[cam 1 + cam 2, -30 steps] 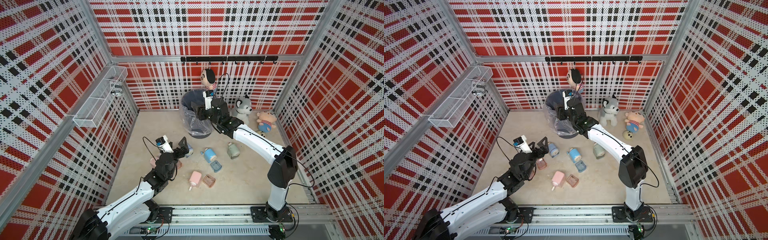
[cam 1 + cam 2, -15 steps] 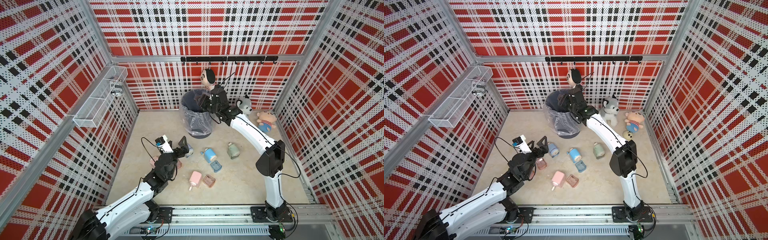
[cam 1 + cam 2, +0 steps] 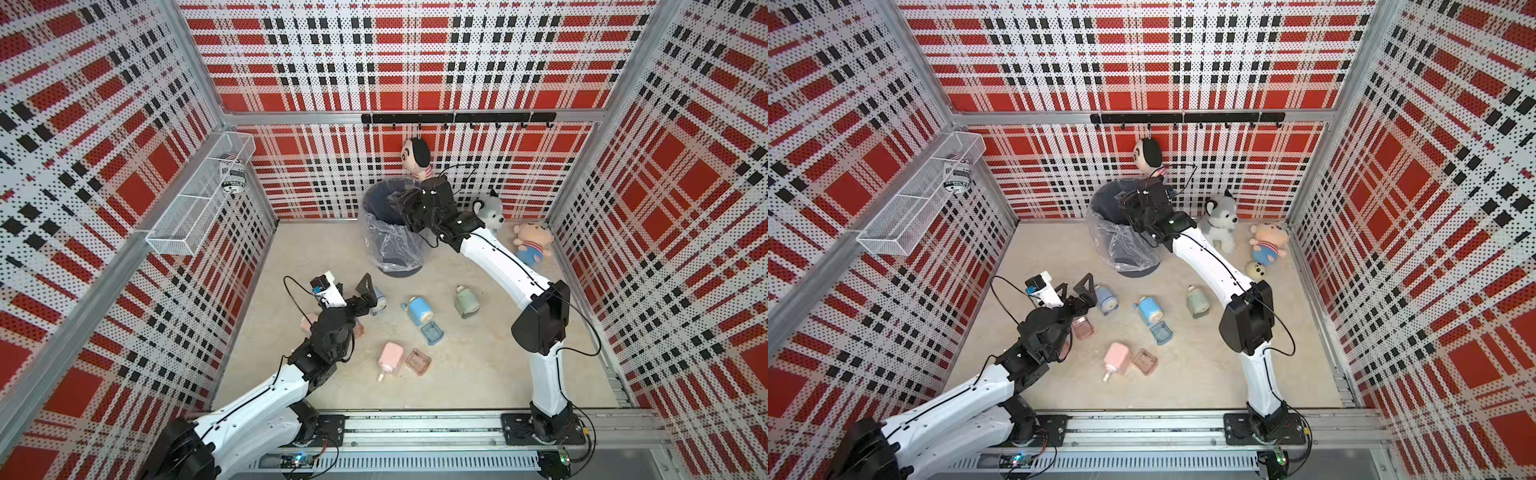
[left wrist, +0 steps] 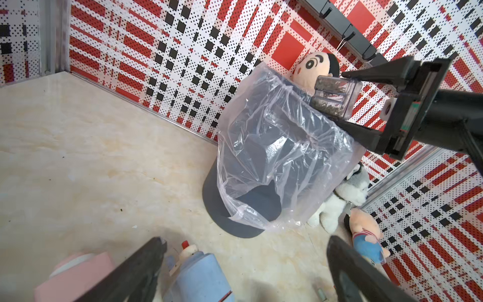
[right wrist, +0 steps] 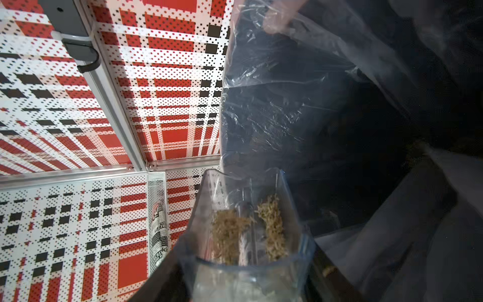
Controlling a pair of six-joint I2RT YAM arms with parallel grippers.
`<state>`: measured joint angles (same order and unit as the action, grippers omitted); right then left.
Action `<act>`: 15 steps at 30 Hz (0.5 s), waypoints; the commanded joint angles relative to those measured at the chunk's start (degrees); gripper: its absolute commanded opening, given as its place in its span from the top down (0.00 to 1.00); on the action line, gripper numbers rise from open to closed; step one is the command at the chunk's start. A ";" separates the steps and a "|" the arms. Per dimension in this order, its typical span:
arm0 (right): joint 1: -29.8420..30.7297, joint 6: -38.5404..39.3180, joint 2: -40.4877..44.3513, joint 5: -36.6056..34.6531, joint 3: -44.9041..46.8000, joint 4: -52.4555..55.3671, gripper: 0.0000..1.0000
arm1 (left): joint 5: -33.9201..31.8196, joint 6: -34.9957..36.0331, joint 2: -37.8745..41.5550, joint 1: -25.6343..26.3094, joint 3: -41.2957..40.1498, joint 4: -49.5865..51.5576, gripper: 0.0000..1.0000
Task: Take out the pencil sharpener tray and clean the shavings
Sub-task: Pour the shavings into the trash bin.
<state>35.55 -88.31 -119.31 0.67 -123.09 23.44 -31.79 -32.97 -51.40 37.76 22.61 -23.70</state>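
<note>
Right gripper (image 4: pixel 339 98) is clamped a little over half open on a small clear plastic sharpener tray (image 4: pixel 330 104). It holds the tray at the rim of a dark grey waste bin lined with a clear plastic bag (image 4: pixel 274 157), in the upper right of the left wrist frame. We see the tray's long axis running straight out from the jaws.

In the right wrist view the tray (image 5: pixel 248 222) rises from bottom centre with brown shavings (image 5: pixel 227 232) lying inside. The bin's dark opening lies to its right, so we judge the tipping must turn that way. Both top views hide the tray behind the wrist.

Left gripper (image 3: pixel 1074 287) stands wide and empty at lower left, well apart from the bin and just beside a blue-grey sharpener (image 3: pixel 1106 299).
</note>
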 commanded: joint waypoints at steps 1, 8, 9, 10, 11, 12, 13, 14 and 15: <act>0.75 -7.92 3.78 -2.68 -1.63 0.07 0.52 | -0.73 0.72 -0.49 0.39 -0.11 -1.08 0.02; 1.19 -16.76 4.80 -5.20 -2.52 0.33 0.52 | -0.85 0.54 0.06 0.39 -0.29 -1.08 0.02; 1.26 -17.44 4.32 -5.39 -3.85 1.22 0.52 | -0.90 0.54 -0.02 0.43 -0.30 -1.08 0.02; 1.28 -18.44 3.81 -5.43 -5.03 1.76 0.51 | -0.99 0.54 -0.23 0.39 -0.29 -1.08 0.02; 1.32 -19.46 3.56 -5.41 -5.14 1.00 0.51 | -0.93 0.53 -0.49 0.39 -0.29 -1.08 0.02; 1.45 -20.53 3.30 -5.41 -5.35 0.64 0.50 | -0.83 0.41 -0.69 0.39 -0.20 -1.08 0.02; 1.60 -21.16 2.91 -5.46 -5.89 0.58 0.50 | -0.69 0.47 -0.95 0.39 -0.07 -1.08 0.02; 1.79 -21.77 2.60 -5.78 -6.44 0.63 0.50 | -0.56 0.45 -1.07 0.39 0.04 -1.08 0.02; 1.95 -22.30 2.42 -6.08 -6.61 0.48 0.50 | -0.47 0.45 -1.13 0.39 0.05 -1.08 0.02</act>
<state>36.60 -106.87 -117.40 -3.95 -128.29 24.10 -31.99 -32.97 -52.10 37.76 22.61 -23.79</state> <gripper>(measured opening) 0.605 0.982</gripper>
